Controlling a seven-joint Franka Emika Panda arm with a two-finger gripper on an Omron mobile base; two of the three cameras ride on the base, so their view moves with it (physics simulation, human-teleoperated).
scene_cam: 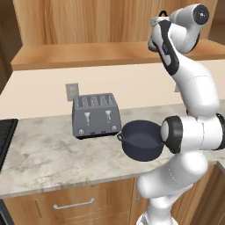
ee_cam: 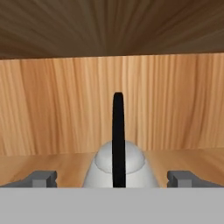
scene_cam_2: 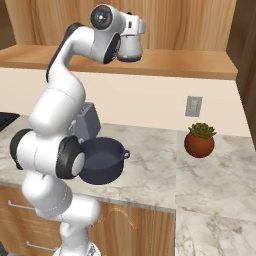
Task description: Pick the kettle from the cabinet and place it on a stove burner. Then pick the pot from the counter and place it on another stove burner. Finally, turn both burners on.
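In the hand view the silver-grey kettle (ee_cam: pixel 100 166) stands on the cabinet's open shelf (ee_cam: pixel 52 164), its thin black handle (ee_cam: pixel 117 131) edge-on and upright. My gripper (ee_cam: pixel 113 178) is open, one fingertip on each side of the kettle body, apart from it and level with its lower half. From the base views the arm reaches up to the cabinet shelf (scene_cam: pixel 88 52), and the hand (scene_cam_2: pixel 131 47) points into it. The dark blue-grey pot (scene_cam: pixel 140 140) sits on the counter (scene_cam: pixel 44 154) close to the arm's elbow. A black stove corner (scene_cam: pixel 5 140) shows at the far left.
A boxy grey toaster (scene_cam: pixel 96 115) stands on the counter just left of the pot. A terracotta plant pot (scene_cam_2: pixel 199 141) sits to the right near a wall outlet (scene_cam_2: pixel 193 106). The shelf's ceiling (ee_cam: pixel 109 26) hangs low over the kettle.
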